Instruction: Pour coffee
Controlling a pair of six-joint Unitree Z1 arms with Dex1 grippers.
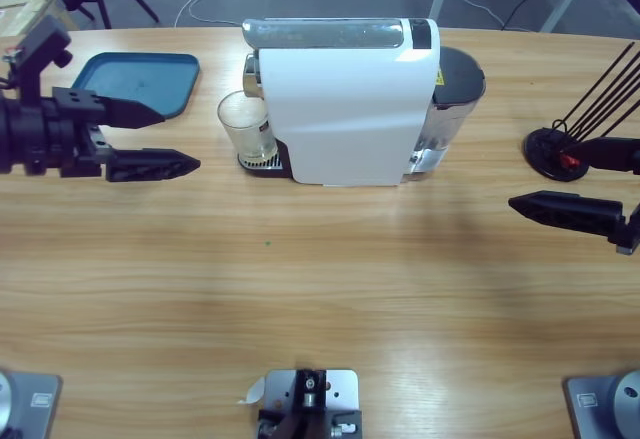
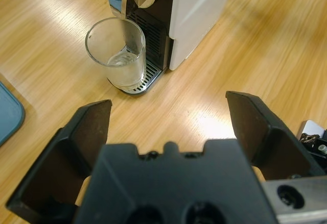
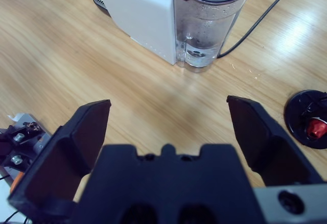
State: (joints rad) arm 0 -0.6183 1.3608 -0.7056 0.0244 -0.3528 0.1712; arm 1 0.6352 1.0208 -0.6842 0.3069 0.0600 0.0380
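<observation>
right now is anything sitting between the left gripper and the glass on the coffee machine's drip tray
Nothing visible does. The left gripper is open and aimed at the glass, with only bare table between them in the left wrist view. The blue tray lies off to the side, and the coffee machine stands behind the glass.

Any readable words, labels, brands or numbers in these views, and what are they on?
No text can be read.
The coffee machine carries a small yellow sticker beside its water tank: too small to read.
The glass and the blue tray show no markings.
</observation>
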